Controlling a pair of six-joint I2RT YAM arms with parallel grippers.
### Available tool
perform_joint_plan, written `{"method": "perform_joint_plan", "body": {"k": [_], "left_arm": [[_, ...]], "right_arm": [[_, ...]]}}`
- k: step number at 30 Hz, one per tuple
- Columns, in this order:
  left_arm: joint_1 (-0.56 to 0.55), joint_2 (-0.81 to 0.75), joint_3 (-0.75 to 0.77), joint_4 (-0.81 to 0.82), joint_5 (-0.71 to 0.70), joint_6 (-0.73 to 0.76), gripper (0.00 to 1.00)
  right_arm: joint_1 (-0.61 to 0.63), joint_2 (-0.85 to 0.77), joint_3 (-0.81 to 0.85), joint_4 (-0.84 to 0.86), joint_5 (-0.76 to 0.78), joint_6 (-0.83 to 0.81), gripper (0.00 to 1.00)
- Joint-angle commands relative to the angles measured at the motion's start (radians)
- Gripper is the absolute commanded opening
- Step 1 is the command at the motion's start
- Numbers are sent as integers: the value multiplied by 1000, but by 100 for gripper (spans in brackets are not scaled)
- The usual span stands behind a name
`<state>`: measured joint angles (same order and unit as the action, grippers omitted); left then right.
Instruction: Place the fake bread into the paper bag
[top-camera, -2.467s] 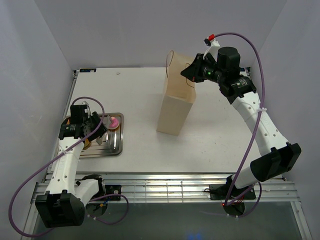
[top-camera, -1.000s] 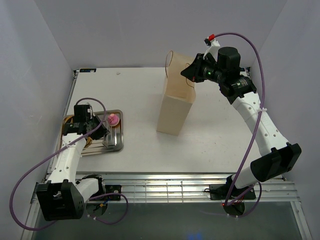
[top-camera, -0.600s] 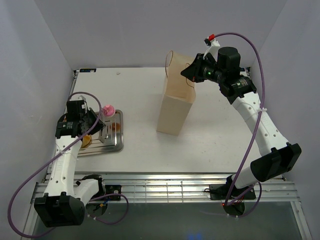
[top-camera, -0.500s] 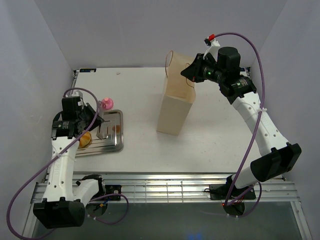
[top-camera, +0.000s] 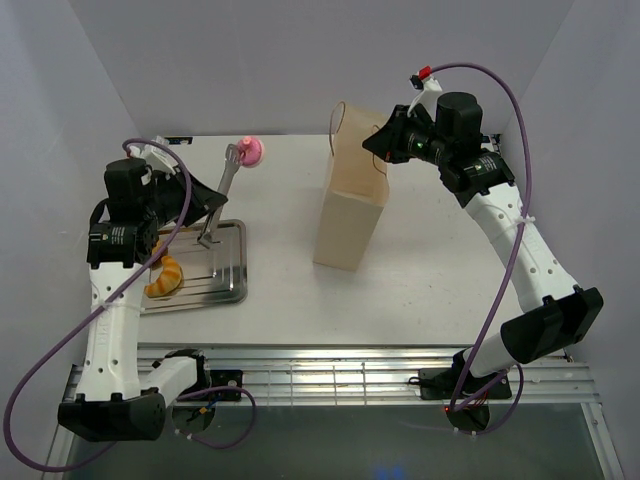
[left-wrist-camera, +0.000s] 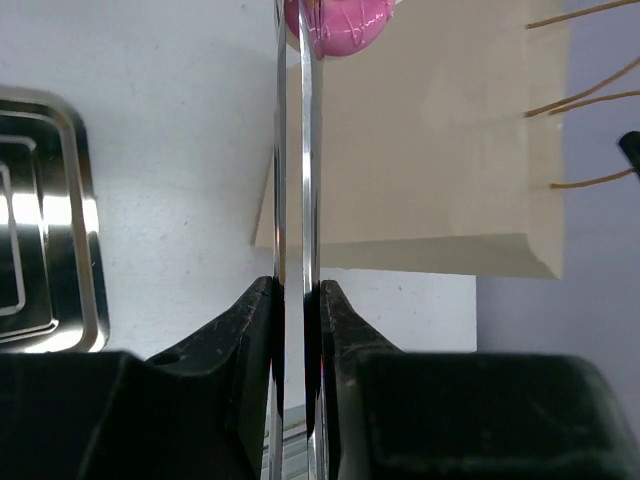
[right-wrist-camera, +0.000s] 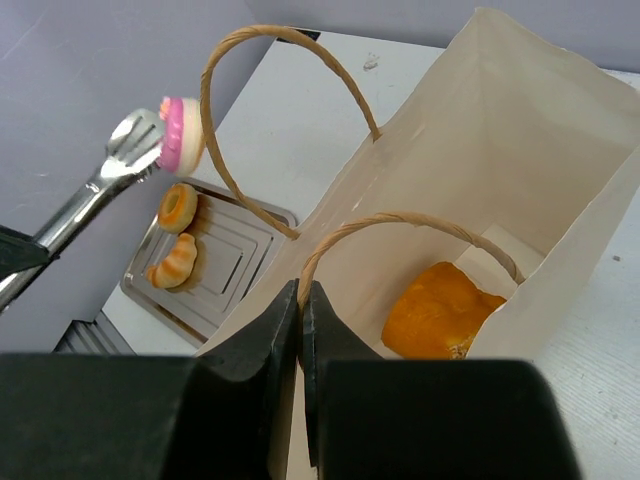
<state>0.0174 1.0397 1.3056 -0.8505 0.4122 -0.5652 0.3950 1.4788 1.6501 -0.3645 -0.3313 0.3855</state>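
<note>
Clamping the silver tongs (left-wrist-camera: 308, 150) between tightly pressed fingers, the left gripper (left-wrist-camera: 293, 290) sits high on a raised, bent arm above the metal tray (top-camera: 215, 285). The tong tips pinch a pink-iced fake bread (top-camera: 252, 150) in the air, left of the paper bag (top-camera: 350, 220) and apart from it. A croissant-shaped piece (right-wrist-camera: 175, 262) and a ring-shaped piece (right-wrist-camera: 180, 205) lie on the tray. An orange bread piece (right-wrist-camera: 440, 310) sits inside the bag. The right gripper (right-wrist-camera: 300, 300), jaws closed, nips one of the bag's handles, its arm arched in from the right
</note>
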Motion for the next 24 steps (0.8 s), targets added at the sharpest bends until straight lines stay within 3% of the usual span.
{"method": "perform_joint_plan", "body": {"k": [1,6,12,24], "left_arm": [[-29,11,107,105,111,-24,20],[-80,42,210,200,169,-74,23],[-155,-19,192,350,237,-162,28],[-217,-135,-28,493,324,-268,35]], "right_arm": [[4,1,48,1,17,-7,8],[4,12,45,10,20,6,8],[4,21,80,-5,31,10,8],[2,-35,86,-7,86,38,8]]}}
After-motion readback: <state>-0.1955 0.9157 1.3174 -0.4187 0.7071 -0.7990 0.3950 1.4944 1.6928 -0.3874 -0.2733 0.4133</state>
